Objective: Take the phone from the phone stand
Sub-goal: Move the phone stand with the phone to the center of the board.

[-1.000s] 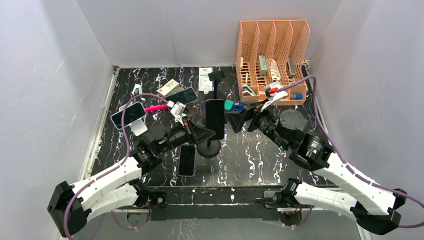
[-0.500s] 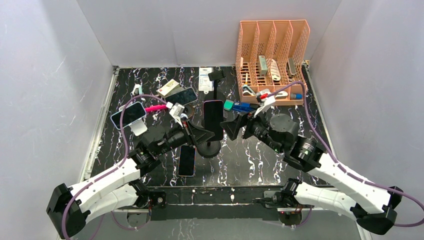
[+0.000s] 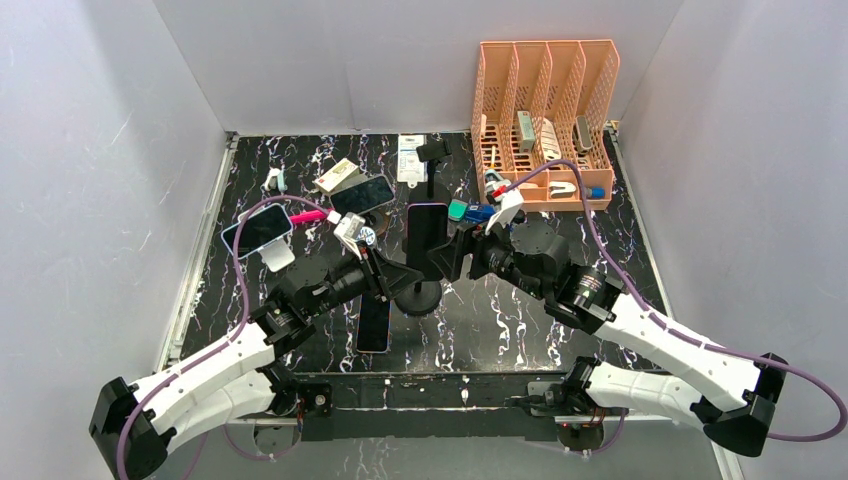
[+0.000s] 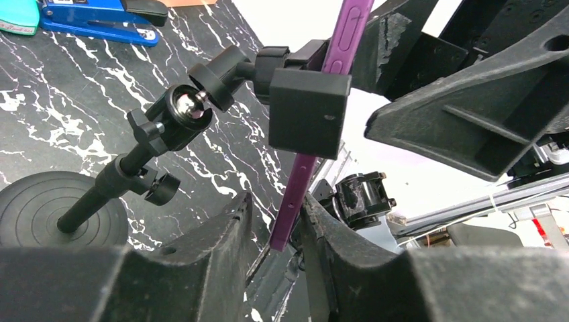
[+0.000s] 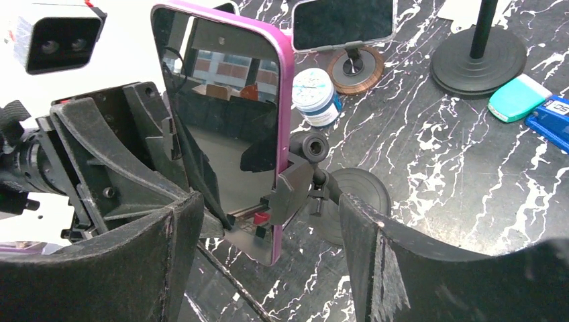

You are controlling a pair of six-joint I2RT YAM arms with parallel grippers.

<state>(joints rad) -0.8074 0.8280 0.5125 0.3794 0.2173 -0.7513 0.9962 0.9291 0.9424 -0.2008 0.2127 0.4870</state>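
A pink-edged phone (image 5: 225, 127) stands upright left of centre, clamped in the black phone stand (image 5: 290, 191) on the marbled counter (image 5: 436, 168). The right pincer (image 5: 268, 221) gapes wide, one finger at lower left and one at lower right, with the phone's bottom between them. At upper centre, a second phone (image 5: 342, 23) sits on a round wooden holder (image 5: 354, 67) beside a small jar (image 5: 317, 94).

No legible text in any view.
- Blue stapler (image 5: 551, 117), right edge of the right wrist view: white characters on its side, cut by the frame edge, unreadable.
- Small round jar (image 5: 317, 96): blue-and-white printed label, too small to read.
- White packet (image 3: 411, 157), far centre: print illegible.
- Phone (image 5: 225, 121) screen: reflections only.
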